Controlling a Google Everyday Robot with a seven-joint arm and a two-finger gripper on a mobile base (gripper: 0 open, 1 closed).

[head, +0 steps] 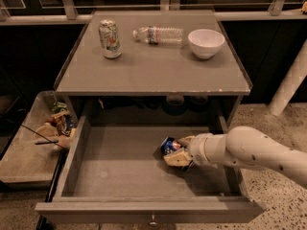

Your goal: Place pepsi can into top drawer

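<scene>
1. While the wide, shallow grey wooden top drawer [120, 169] stands pulled out toward the near side, its right half holds the small dark blue pepsi can [168, 145] with white and red markings.
2. The two-finger gripper [176, 151] reaches into the top drawer from the right on a thick white arm [254, 152]. Its tan fingers [175, 159] are clamped on the pepsi can, which lies tilted (whether it touches the flat bottom cannot be told).
3. A small metal knob [153, 220] sits at the middle of the near front panel.
4. On the flat grey table [153, 73] above, a tall pale green-and-white can [110, 39] stands upright at far left. A clear plastic water bottle [158, 34] lies on its side beside it, and a round white bowl [206, 42] sits mouth-up at far right.
5. Left of the top drawer, a low grey side tray [24, 164] holds a heap of crumpled snack packets [58, 124] in its far right corner.
</scene>
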